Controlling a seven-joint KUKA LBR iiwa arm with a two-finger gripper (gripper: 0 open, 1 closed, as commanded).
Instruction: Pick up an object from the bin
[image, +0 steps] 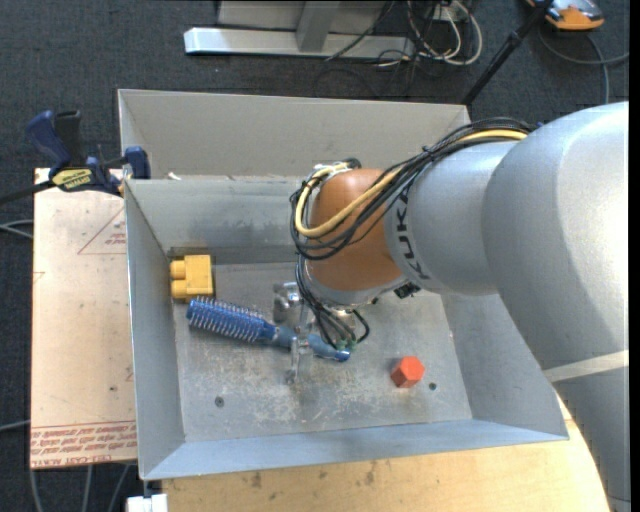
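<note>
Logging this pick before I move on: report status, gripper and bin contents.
Gripper down at the handle end of the blue brush, mid-bin. Yellow block to the left, orange-red cube to the right, both apart from the brush.

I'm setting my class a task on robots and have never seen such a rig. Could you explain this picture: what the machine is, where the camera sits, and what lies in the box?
The big silver shape is a robot arm reaching in from the right. Its orange cover and cables are part of it. One camera looks down from above, slightly sideways. The grey metal bin holds a blue hairbrush, a yellow toy block at the left and a small orange-red block at the right. The gripper is down at the brush's handle end; whether it grips the brush cannot be told.
</note>
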